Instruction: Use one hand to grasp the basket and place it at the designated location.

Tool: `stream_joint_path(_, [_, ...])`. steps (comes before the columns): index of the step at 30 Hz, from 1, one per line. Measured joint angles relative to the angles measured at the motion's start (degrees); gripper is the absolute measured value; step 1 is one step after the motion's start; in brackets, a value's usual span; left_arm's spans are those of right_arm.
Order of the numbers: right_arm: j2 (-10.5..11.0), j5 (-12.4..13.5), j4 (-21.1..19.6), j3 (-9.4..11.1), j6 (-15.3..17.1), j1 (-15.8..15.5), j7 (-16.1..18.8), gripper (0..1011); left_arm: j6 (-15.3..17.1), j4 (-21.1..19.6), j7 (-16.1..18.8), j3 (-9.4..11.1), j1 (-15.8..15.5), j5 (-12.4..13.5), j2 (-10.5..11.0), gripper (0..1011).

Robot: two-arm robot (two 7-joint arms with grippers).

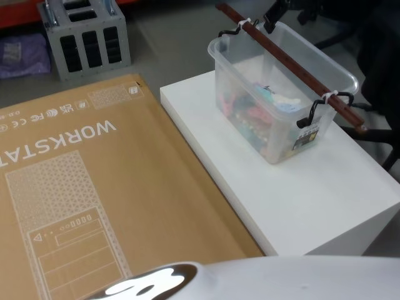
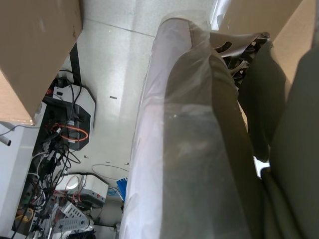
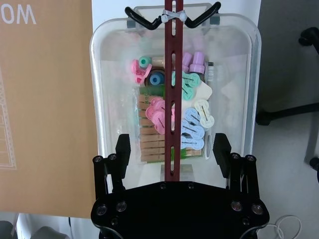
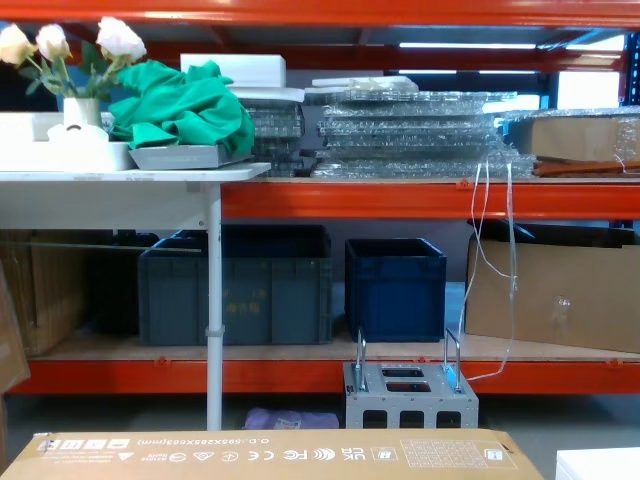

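Right gripper (image 3: 172, 144) is held released, with the handle (image 3: 171, 74) centred between the fingers (image 3: 123, 149) for clamping. Basket (image 3: 99, 99) is seated on the tabletop (image 1: 300, 187).

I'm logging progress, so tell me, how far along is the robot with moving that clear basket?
Done so far: the right claw sits open over the basket, one finger on each side of the reddish-brown bar handle. In hand: the grasp itself, not yet closed. Left to do: clamp the handle, lift the basket off the white table and set it at its destination.
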Motion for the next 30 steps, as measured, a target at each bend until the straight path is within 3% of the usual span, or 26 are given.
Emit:
stream_joint_path(21, [-0.1,-0.03,0.21,-0.01,-0.81,-0.12,0.12,1001,0.0,0.0,0.0,0.0,0.0,0.0,0.0,0])
stream_joint_path(30, [-1.56,0.05,3.0,-0.66,-2.13,0.08,1.48,1001,0.0,0.0,0.0,0.0,0.0,0.0,0.0,0])
